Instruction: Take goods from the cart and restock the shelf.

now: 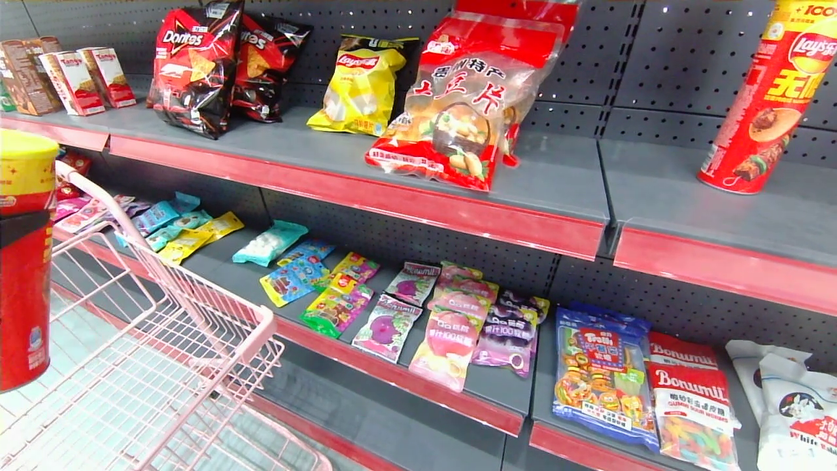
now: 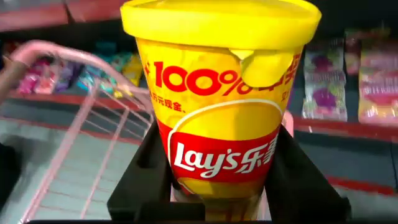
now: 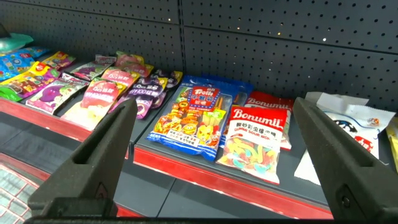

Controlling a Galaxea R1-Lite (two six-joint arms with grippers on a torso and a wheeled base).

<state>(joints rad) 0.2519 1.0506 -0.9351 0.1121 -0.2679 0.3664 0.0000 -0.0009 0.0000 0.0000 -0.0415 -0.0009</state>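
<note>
While it hovers, left end effector [image 2: 221,140] clamps can [image 2: 217,68].

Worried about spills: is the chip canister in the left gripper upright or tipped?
Upright: the chip canister stands vertical in the left gripper, with its yellow lid level on top.

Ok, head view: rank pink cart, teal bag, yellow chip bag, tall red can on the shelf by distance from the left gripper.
1. Pink cart, right beside the left gripper.
2. Teal bag, lower shelf.
3. Yellow chip bag, upper shelf.
4. Tall red can, upper shelf, far right.
</note>
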